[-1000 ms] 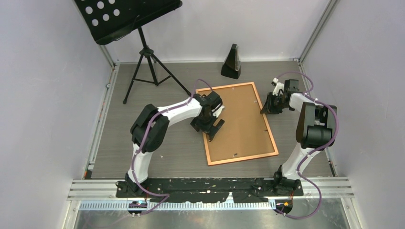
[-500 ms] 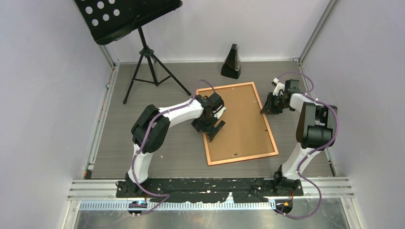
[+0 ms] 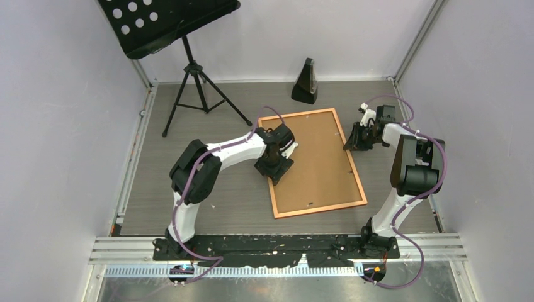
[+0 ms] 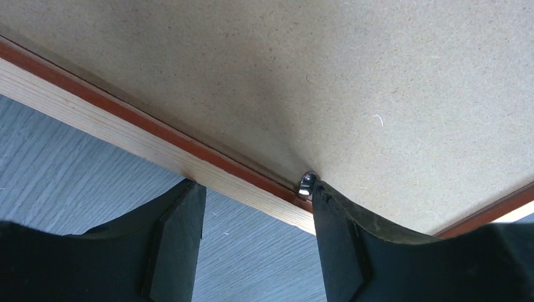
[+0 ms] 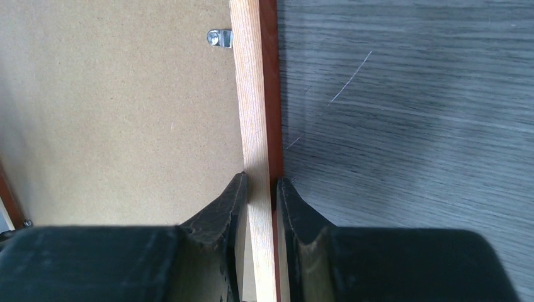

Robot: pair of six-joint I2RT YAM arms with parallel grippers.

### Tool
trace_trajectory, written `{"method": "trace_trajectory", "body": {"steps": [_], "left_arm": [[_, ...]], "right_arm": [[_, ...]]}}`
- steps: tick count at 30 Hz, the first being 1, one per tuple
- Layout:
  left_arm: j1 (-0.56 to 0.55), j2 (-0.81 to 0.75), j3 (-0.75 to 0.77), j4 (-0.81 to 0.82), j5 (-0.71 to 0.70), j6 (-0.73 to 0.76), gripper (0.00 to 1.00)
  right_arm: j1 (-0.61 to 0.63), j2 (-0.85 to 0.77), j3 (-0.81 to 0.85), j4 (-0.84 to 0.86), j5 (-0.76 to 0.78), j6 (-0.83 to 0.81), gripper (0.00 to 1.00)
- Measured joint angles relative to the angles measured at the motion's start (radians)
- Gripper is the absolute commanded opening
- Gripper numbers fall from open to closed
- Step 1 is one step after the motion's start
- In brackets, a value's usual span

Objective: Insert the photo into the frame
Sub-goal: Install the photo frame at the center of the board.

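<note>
Since the frame (image 3: 321, 209) lies face down with the brown backing board (image 3: 318, 167) filling it, the photo can't be seen. Whether it sits under the board, can't tell. Frame is right of the worktop (image 3: 189, 195) middle, its long side running from the near edge toward the far edge, slightly skewed.

Left hand (image 4: 252, 195): fingers apart, straddling the frame's left rail, one tip down on the bare worktop side, the other on the board, touching a small metal tab (image 4: 306, 181) at the rail's inner lip. Right hand (image 5: 261, 182): fingers together on the right rail, one each side, pinching the wood. Another clip (image 5: 218, 38) shows further along that rail, lying onto the board.

Step in hand looks like working that left-rail tab, probably turning it over the board or off it; which one is unclear.

To do it well:
- keep the right pinch firm so the frame doesn't slide or spin when the left tip pushes
- push the tab sideways, low and flat along the board, not downward, which would likely bow the board
- keep the outer left finger off the rail so it doesn't lever the frame up
- small stroke, as the tab is tiny and the tip could slip off it

Further out, a metronome (image 3: 306, 82) at the far edge and a music stand (image 3: 189, 63) in the far-left corner, both close to the frame.
</note>
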Motion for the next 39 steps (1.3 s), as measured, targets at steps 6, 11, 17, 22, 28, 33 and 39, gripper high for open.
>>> {"method": "trace_trajectory", "body": {"steps": [6,11,17,22,28,33,39], "left_arm": [[0.0,-0.002,0.0,-0.004,-0.004,-0.003,0.47],[0.0,-0.005,-0.002,-0.005,-0.008,-0.007,0.38],[0.0,-0.01,-0.006,-0.004,-0.015,-0.005,0.27],[0.0,-0.013,-0.008,-0.003,-0.02,-0.003,0.17],[0.0,-0.015,-0.008,-0.003,-0.032,-0.003,0.52],[0.0,-0.017,-0.008,-0.002,-0.065,0.029,0.73],[0.0,-0.019,-0.008,-0.002,-0.076,0.048,0.79]], "right_arm": [[-0.002,0.0,-0.001,0.002,-0.003,0.0,0.05],[-0.004,0.0,-0.002,0.003,-0.004,0.0,0.05],[-0.003,0.0,-0.002,0.003,-0.006,0.0,0.05],[-0.003,0.0,-0.003,0.004,-0.006,0.0,0.05],[-0.004,-0.004,-0.007,0.008,-0.006,0.0,0.05],[-0.003,-0.014,-0.019,0.016,-0.001,-0.001,0.06],[-0.003,-0.019,-0.026,0.024,0.002,-0.002,0.05]]}}
